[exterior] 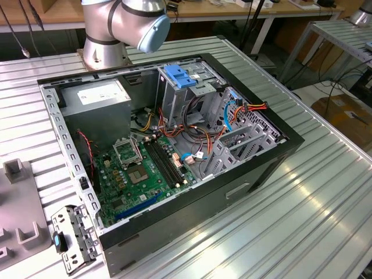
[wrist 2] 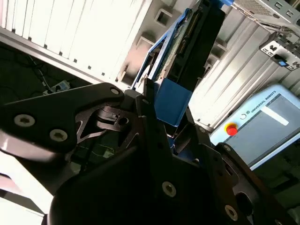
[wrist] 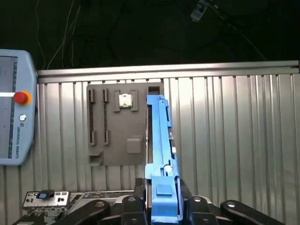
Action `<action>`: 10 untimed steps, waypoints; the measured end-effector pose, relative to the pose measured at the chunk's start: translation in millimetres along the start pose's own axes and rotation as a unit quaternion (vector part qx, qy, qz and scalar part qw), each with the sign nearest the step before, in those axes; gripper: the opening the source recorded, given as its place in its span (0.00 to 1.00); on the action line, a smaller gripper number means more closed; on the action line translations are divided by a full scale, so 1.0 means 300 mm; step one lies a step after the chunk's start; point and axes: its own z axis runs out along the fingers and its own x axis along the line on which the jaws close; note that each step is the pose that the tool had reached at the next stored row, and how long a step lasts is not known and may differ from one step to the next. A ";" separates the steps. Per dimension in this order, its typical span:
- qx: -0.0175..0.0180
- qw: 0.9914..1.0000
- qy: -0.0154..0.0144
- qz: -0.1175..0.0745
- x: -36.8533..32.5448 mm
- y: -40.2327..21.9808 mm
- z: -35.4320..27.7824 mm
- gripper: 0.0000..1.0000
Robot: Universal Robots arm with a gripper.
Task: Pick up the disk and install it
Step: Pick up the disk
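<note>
Case (exterior: 174, 232) in the exterior view lies on its side on the ribbed surface (exterior: 317, 224) with the side panel off, likely so the metal drive cage (exterior: 168, 104) inside can be reached from above. The grey fixture (exterior: 23, 232) sits on the surface at the exterior view's left, apart from the case. In the second wrist view my claw (wrist 2: 169, 112) is clamped narrow on the blue carrier end of the disk (wrist 2: 199, 42), which shows edge-on with its long axis running straight away from me. Gripping one short end probably leaves the rest of the length free to slide into a bay. In the first wrist view the disk shows its thin edge to the camera, far end pointing at the fixture's slot, in line with it; I can't tell whether that end touches the fixture. The pendant (wrist: 11, 108) lies beside the fixture.
</note>
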 end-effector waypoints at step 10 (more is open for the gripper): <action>-0.015 1.000 0.001 0.000 0.024 -0.249 -0.011 0.37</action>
